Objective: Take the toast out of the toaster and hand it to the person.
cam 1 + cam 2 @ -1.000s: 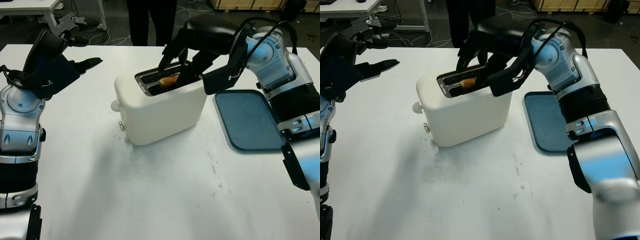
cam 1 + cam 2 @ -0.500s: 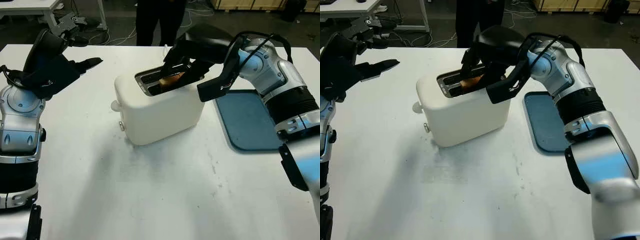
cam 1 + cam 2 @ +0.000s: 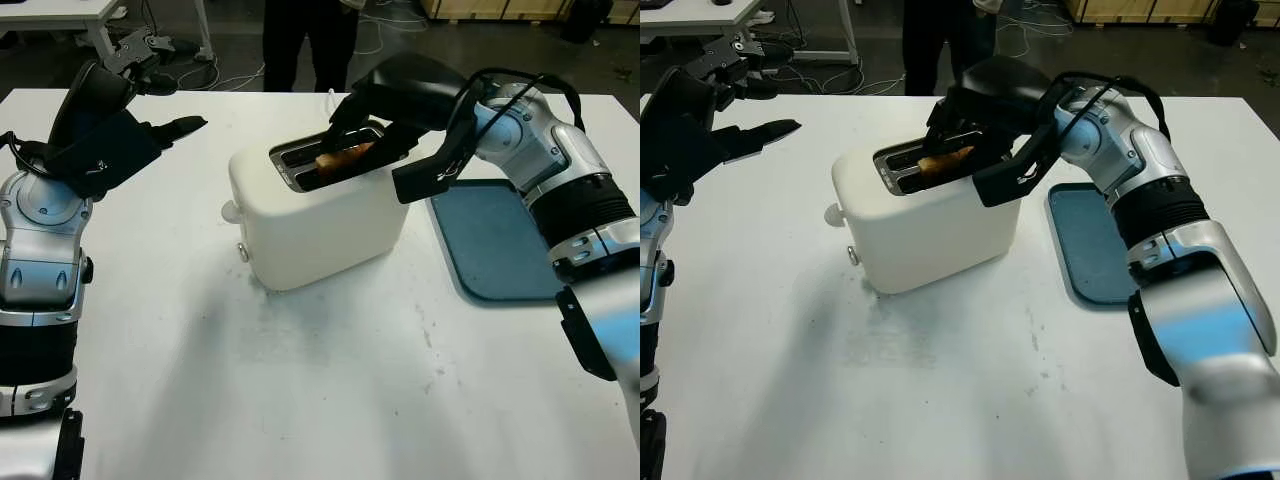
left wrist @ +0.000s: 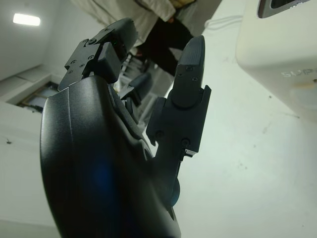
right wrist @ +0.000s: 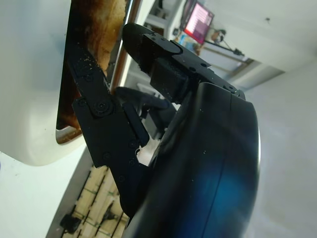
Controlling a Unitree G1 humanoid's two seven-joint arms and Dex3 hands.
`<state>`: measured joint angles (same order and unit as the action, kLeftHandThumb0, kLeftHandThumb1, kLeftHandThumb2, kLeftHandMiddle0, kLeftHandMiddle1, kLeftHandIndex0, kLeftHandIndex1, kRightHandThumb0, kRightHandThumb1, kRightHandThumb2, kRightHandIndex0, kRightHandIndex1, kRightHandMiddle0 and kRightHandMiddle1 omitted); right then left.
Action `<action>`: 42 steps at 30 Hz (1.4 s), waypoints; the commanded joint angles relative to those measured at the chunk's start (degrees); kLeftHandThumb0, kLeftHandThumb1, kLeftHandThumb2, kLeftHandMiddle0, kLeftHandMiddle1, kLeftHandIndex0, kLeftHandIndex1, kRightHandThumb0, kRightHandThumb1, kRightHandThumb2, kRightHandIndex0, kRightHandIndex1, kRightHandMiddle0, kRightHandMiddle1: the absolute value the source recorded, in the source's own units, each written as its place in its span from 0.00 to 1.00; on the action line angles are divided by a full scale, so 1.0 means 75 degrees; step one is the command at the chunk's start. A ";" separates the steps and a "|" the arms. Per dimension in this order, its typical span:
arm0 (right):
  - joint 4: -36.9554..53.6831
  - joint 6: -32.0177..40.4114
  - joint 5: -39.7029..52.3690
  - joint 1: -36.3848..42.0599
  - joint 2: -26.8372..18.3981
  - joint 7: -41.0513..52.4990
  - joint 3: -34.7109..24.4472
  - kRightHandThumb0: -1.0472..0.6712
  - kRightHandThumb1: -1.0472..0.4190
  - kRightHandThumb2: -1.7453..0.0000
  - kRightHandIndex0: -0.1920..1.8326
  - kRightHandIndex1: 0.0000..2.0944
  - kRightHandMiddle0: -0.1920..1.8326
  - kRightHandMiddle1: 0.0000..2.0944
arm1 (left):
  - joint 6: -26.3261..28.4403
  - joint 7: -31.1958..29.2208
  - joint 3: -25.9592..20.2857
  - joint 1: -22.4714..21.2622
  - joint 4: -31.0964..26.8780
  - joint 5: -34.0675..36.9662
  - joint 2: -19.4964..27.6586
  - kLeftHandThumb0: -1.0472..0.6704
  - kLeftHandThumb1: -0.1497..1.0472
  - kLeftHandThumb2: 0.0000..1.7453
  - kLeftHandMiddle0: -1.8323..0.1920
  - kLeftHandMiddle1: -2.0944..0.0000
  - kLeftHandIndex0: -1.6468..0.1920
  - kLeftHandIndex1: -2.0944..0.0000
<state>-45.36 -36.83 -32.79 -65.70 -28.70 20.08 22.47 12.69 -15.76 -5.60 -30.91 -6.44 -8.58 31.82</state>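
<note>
A white toaster (image 3: 320,215) stands mid-table with a slice of browned toast (image 3: 345,158) sticking up, tilted, from its near slot. My right hand (image 3: 352,135) reaches over the toaster from the right, its black fingers open around the toast. In the right wrist view the toast (image 5: 106,25) sits between the fingers above the slot of the toaster (image 5: 29,74). My left hand (image 3: 165,85) is held up at the far left, open, well away from the toaster. A person (image 3: 300,40) in dark trousers stands beyond the table's far edge.
A blue-grey tray (image 3: 495,240) lies flat to the right of the toaster, under my right forearm. The white table (image 3: 330,380) stretches bare in front of the toaster. Desks and cables fill the floor behind the person.
My right hand's fingers opened slightly wider, still straddling the toast in the slot. The toast now sits a little higher and tilted. The person shifted slightly behind the table.
</note>
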 commanded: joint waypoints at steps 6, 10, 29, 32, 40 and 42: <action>-0.0049 0.0097 -0.0072 -0.0105 0.0104 0.0563 0.0313 0.36 0.24 1.00 0.46 0.47 0.62 0.02 | -0.0119 0.0058 -0.0024 0.0093 -0.0043 -0.0050 -0.0005 0.42 0.89 0.02 0.86 0.53 0.77 0.71; -0.0046 0.0367 0.0141 -0.0193 0.0151 0.1542 0.0428 0.34 0.19 0.99 0.51 0.54 0.69 0.06 | -0.0020 0.0041 -0.0029 0.0082 -0.0070 -0.0015 -0.0029 0.41 0.89 0.02 0.86 0.53 0.77 0.71; -0.0332 -0.0916 -0.1524 -0.0294 -0.0285 -0.2262 0.0831 0.35 0.09 0.79 0.64 0.83 0.49 0.83 | -0.0142 0.0063 -0.0013 0.0070 0.0097 -0.0014 -0.0045 0.40 0.89 0.02 0.86 0.54 0.77 0.72; -0.0433 -0.0874 -0.1448 -0.0550 -0.0336 -0.2590 0.0634 0.36 0.09 0.81 0.64 0.83 0.45 0.83 | -0.0138 0.0048 -0.0001 0.0070 0.0097 -0.0041 -0.0019 0.39 0.89 0.02 0.85 0.54 0.77 0.72; -0.1442 -0.0537 -0.1324 -0.1436 -0.0478 -0.3492 0.0108 0.34 0.09 0.76 0.59 0.83 0.45 0.83 | -0.0141 0.0049 -0.0029 0.0106 0.0092 -0.0045 0.0003 0.40 0.89 0.02 0.86 0.54 0.77 0.73; -0.1708 -0.0663 -0.1150 -0.1598 -0.0509 -0.3620 -0.0070 0.33 0.09 0.77 0.61 0.83 0.46 0.83 | -0.0096 0.0063 -0.0016 0.0098 0.0071 -0.0071 -0.0007 0.40 0.89 0.02 0.85 0.54 0.77 0.73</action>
<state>-56.87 -41.51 -42.98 -76.10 -31.73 -5.92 22.91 12.00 -15.74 -5.58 -30.90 -5.61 -8.74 31.74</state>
